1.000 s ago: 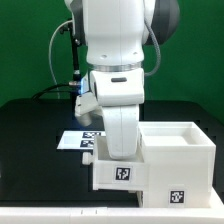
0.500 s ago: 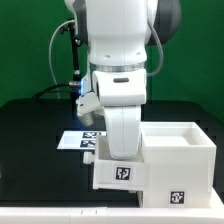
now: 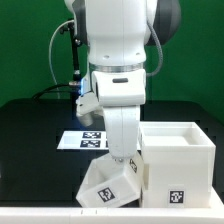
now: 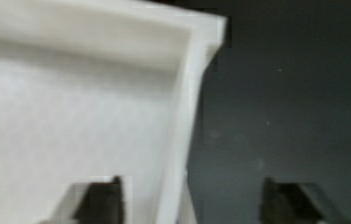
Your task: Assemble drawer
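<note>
while the drawer (image 3: 108, 185) is tilted at the front of the worktop (image 3: 35, 125), one corner dipped low, the thing to get right is squaring it up before it goes anywhere. it sits just beside the big box (image 3: 177, 160), on the exterior view's left of it, and its tagged face is turned at a slant, and the arm is standing still. the gripper (image 4: 186, 200) is opening to let go of the drawer's thin wall: the wrist view shows the white wall (image 4: 175, 130) running down between the two dark fingers (image 4: 97, 200), one on each side, though i can't see the pads pressing on it. a grip on one wall lets the part swing, so once it's held again i'd keep the motion slow, level the drawer so its edges run true with the box, and only then bring the two together. rushing could knock the box aside or let the wall slip out of the grip.

counting what i can see: one drawer, one big box, one arm with one gripper, and one marker board (image 3: 85, 139) lying flat behind them with several tags on it. the drawer shows two tags (image 3: 108, 190) and the box shows one (image 3: 177, 196). no other loose parts are visible.
</note>
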You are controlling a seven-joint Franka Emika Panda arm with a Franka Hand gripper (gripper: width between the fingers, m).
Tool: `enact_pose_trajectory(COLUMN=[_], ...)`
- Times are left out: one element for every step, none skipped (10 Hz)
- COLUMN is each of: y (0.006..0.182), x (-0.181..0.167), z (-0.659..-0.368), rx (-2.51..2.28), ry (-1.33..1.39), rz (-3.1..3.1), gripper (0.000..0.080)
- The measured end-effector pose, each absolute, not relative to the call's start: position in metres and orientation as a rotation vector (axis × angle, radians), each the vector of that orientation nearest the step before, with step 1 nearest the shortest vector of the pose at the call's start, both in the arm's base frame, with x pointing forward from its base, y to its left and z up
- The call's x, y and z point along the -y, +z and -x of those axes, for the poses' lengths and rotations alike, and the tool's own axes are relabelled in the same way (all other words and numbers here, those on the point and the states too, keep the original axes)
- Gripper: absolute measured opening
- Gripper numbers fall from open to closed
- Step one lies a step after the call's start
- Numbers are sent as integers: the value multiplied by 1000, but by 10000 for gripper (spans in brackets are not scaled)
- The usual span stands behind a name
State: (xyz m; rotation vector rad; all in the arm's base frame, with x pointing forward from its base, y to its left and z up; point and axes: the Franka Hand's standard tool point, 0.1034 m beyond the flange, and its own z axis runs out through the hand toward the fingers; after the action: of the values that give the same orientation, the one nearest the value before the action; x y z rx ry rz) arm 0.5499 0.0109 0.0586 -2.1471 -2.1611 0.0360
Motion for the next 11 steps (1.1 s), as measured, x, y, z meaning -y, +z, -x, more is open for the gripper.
enact_pose_trajectory(y=[59, 59, 59, 59, 59, 59, 59, 59, 58, 55, 52], x=[-11, -11, -11, -11, -11, -11, -11, -11, -11, -7, -4], z=[-550, -550, -550, -550, -550, -550, -550, -550, -550, -547, -547], rx=[2161, 2161, 2161, 2161, 2161, 2161, 2161, 2161, 2153, 2046, 1946], ry=[36, 36, 36, 36, 36, 36, 36, 36, 38, 75, 130], rz=[2147, 2147, 2147, 2147, 2147, 2147, 2147, 2147, 2152, 2226, 2277], gripper=[495, 599, 599, 639, 647, 647, 649, 649, 649, 649, 649])
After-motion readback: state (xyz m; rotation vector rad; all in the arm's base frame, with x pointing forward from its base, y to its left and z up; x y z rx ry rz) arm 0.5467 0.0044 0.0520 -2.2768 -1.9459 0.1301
